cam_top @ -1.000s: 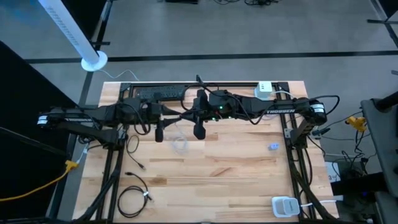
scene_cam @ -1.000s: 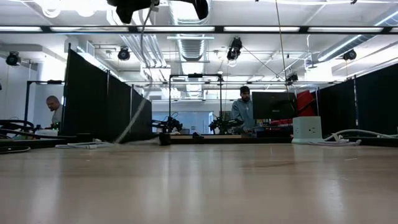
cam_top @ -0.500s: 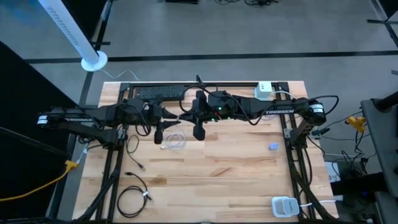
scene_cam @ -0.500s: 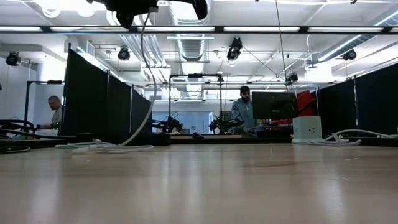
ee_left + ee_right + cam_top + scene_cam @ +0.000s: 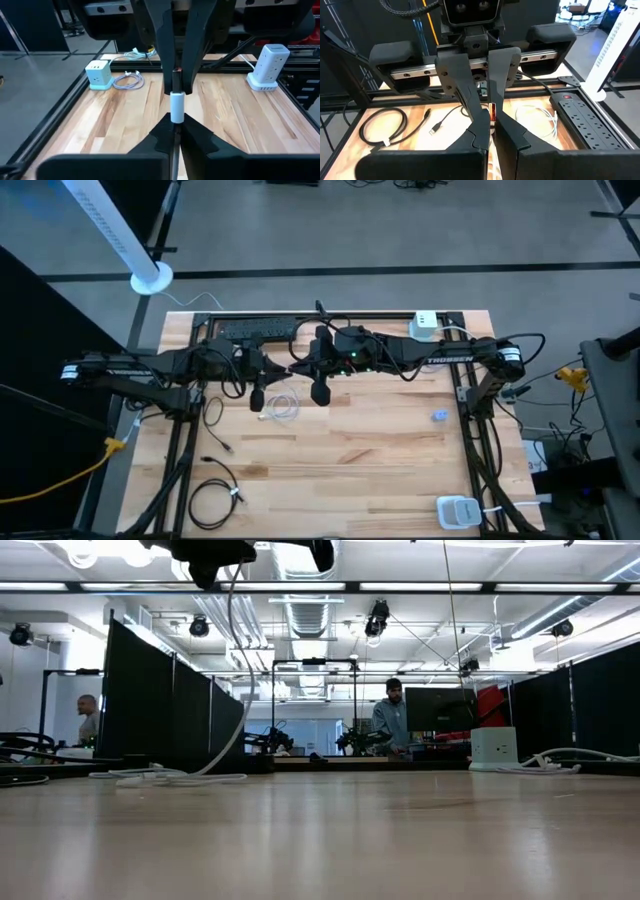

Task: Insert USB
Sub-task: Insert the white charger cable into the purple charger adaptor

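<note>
While high view hides it, left pincer and right pincer both clamp USB plug

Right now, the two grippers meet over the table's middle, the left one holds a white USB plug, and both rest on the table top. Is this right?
Not quite: they do not rest on the table top. The low view shows them high above it, with the white cable hanging down. The rest holds: the left gripper holds the white USB plug, facing the right gripper.
</note>
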